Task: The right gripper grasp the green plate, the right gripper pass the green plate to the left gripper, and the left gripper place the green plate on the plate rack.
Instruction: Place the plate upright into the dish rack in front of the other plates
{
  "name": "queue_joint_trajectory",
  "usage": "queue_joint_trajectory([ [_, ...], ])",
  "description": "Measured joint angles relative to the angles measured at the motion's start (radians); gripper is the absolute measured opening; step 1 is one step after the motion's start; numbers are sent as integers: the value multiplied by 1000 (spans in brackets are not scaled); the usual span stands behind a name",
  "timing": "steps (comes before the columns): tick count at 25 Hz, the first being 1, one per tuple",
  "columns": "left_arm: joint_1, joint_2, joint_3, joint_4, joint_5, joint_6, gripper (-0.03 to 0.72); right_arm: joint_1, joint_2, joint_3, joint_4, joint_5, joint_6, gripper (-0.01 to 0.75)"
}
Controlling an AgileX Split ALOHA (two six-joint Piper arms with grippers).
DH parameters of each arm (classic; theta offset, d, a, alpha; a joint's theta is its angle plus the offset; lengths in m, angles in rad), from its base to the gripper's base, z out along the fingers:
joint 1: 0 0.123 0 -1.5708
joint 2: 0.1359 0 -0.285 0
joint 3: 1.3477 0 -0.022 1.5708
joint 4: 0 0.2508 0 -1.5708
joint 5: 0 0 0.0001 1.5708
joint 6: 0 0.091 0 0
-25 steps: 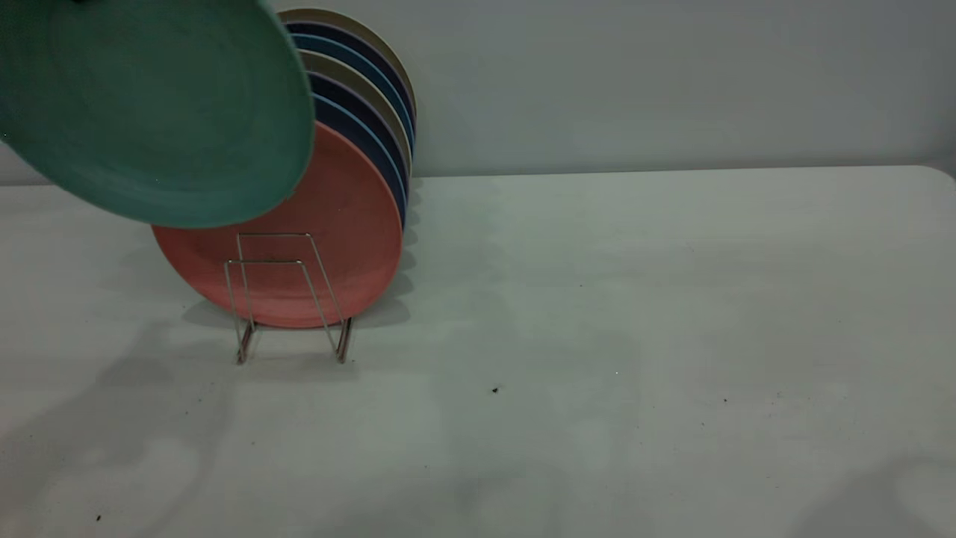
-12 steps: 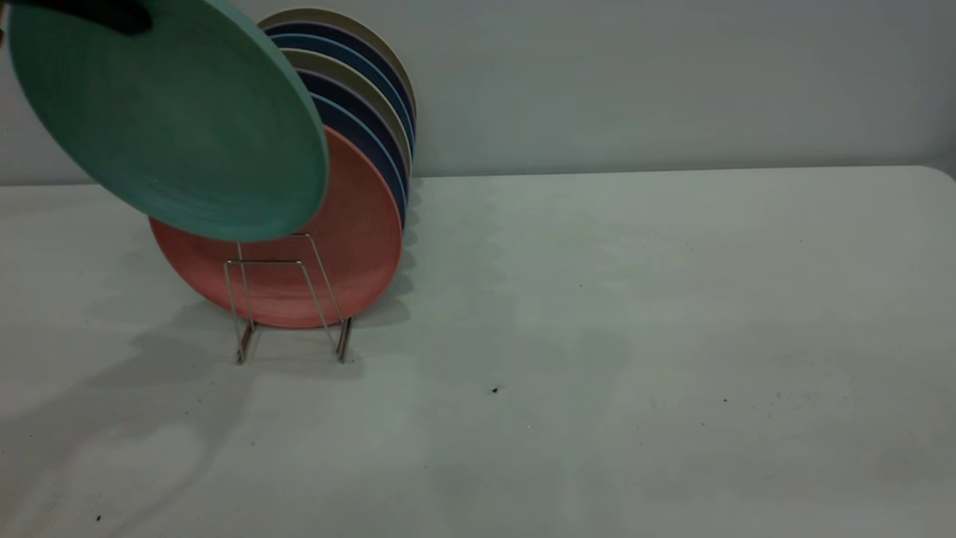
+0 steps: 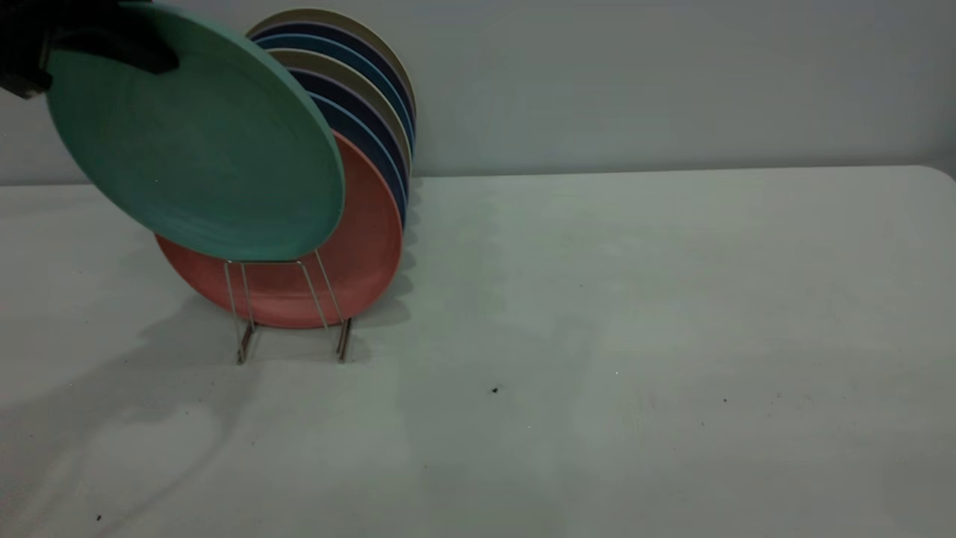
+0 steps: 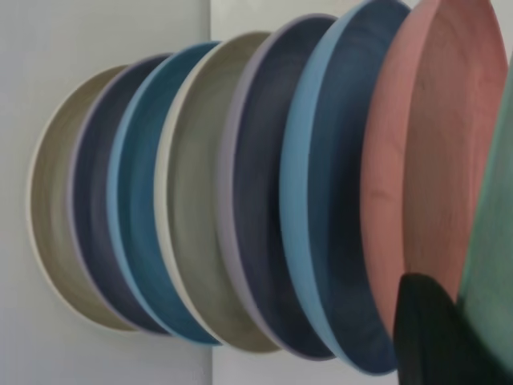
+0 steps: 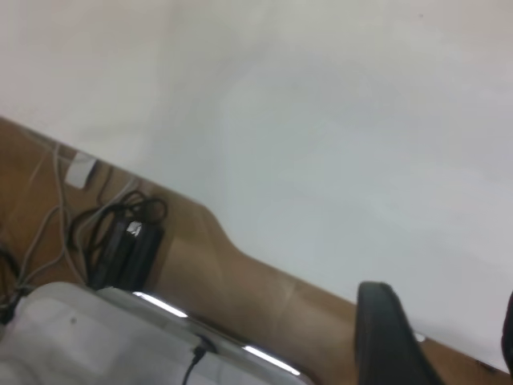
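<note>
At eleven o'clock over the plate rack (image 3: pixel 287 310), the left pincer (image 3: pixel 89 45) clamps the tilted green plate (image 3: pixel 198 138) by its top rim, lower edge just above the front wire loops.

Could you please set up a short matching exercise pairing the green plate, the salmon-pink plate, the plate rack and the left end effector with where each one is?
Things:
1. green plate
2. salmon-pink plate
3. plate rack
4. left end effector

Places:
A. standing on the table
B. clamped on a plate's upper rim
C. held tilted in the air
D. front of the racked row

Pairs: 1-C, 2-D, 3-A, 4-B
</note>
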Motion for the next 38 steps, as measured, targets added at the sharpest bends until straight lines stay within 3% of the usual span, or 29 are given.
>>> queue_joint_trajectory([
  [23, 0, 130, 0, -58, -26, -3, 113, 0, -7, 1, -10, 1, 8, 371],
  [26, 0, 130, 0, -60, -24, -21, 157, 0, -7, 1, -10, 1, 8, 371],
  [33, 0, 130, 0, -60, -21, -67, 364, 0, -7, 1, -14, 1, 8, 371],
  [38, 0, 130, 0, -60, -21, -108, 455, 0, -7, 1, -27, 2, 8, 371],
])
